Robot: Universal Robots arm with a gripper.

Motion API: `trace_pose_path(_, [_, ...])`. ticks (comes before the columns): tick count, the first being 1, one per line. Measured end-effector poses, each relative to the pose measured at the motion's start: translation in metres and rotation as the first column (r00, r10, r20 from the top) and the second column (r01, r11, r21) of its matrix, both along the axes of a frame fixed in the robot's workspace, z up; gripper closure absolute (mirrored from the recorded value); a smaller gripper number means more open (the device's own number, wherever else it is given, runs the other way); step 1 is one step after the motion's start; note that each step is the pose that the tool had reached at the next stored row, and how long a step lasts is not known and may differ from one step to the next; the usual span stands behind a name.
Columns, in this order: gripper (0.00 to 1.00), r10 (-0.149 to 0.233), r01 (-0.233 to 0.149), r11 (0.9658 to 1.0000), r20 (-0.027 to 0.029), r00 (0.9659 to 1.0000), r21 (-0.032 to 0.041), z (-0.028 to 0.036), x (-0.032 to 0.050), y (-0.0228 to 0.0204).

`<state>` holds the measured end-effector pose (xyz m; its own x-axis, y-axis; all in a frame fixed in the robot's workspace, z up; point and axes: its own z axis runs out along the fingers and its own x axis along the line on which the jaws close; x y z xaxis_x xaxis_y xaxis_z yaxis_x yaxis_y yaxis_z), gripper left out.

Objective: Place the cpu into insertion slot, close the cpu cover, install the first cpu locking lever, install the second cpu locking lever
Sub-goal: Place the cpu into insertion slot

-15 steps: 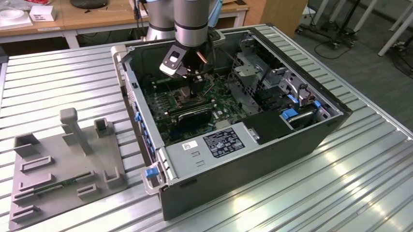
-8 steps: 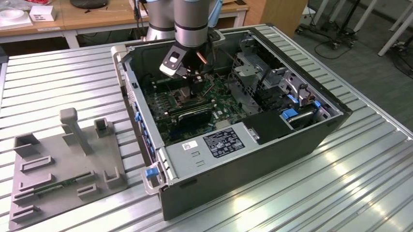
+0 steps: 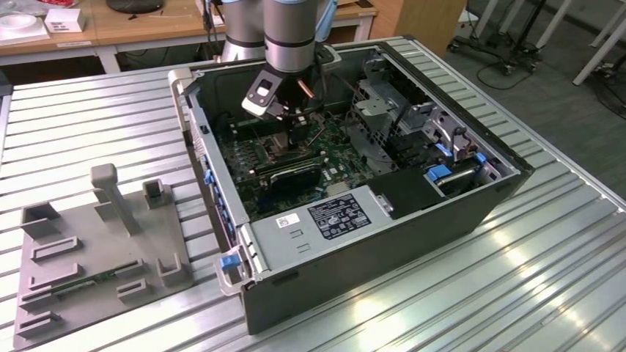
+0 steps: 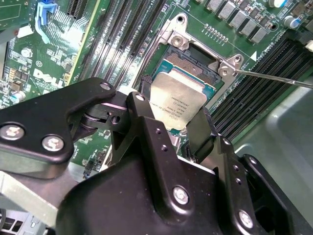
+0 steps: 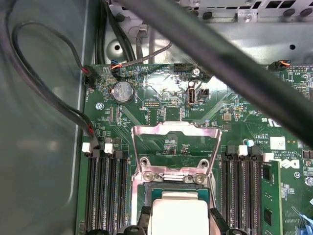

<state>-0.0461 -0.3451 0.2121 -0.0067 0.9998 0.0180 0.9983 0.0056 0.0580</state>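
Both wrist views show my gripper (image 4: 171, 116) shut on the cpu (image 4: 179, 97), a small square chip with a dull silver top, one black finger on each of two opposite edges. The chip hangs just over the insertion slot (image 4: 189, 61), whose tan pin field shows beyond the chip's far edge. In the first wrist view the cpu (image 5: 178, 205) sits between the fingertips, with the slot (image 5: 168, 187) beyond it. The cpu cover (image 5: 175, 129), a silver frame, stands swung open behind the slot. In the exterior view the gripper (image 3: 287, 129) reaches down into the open computer case.
A thin metal locking lever (image 4: 274, 78) juts out beside the slot. Long black memory slots (image 5: 105, 191) flank the socket on both sides. Black cables (image 5: 58, 105) run along the case wall. A grey fixture plate (image 3: 98, 249) lies on the table at the exterior view's left.
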Motion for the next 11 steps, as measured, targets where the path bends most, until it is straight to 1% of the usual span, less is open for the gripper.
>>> trace_pose_path(11, [0.46,-0.003,0.003,1.0,0.0,1.0,0.0001,-0.0024,0.0,0.0001])
